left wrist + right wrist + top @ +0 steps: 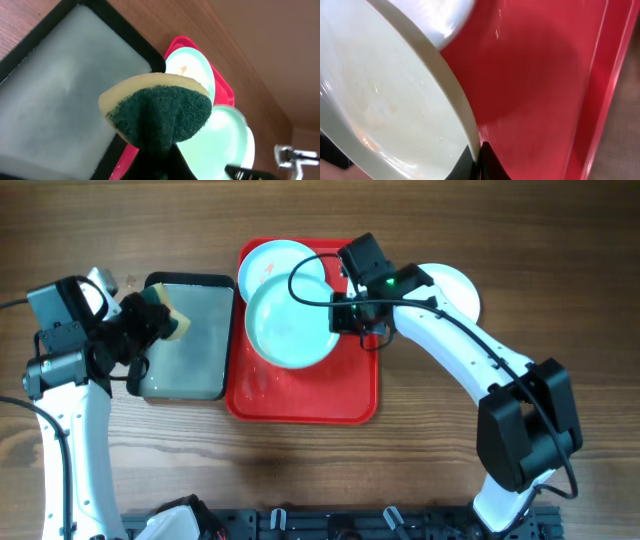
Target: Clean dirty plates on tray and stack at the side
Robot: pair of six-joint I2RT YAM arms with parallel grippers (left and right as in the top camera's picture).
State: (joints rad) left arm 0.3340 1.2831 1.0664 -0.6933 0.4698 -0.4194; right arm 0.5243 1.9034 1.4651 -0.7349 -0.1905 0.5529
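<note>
- Plates first: the teal plate (290, 325) sits over the far half of the red tray (300, 395), face up. Its far-left rim overlaps the smeared plate (278, 262), which lies in the tray's far-left corner.
- Being round, the plates have no long axis. The tray's long axis runs from the far side of the table (420, 470) to the near side.
- The right gripper (347, 312) pinches the teal plate's right rim, its fingers narrowed on that edge. In the wrist view a shadow lies on the tray floor beneath the plate.
- A third plate (458, 288), white, rests on the bare wood right of the tray, partly hidden by the right arm.
- The left gripper (150, 322) is clamped on a sponge (157, 112), yellow foam faced with coarse dark green scouring pad, above the grey tray (195, 355).
- The red tray is glossy plastic with rounded corners and a raised lip. The grey tray is matte with a black rim and lies just beside it on the left.
- The teal plate is smooth and shiny with faint orange traces. The smeared plate carries a reddish streak.
- The near half of the red tray is bare.
</note>
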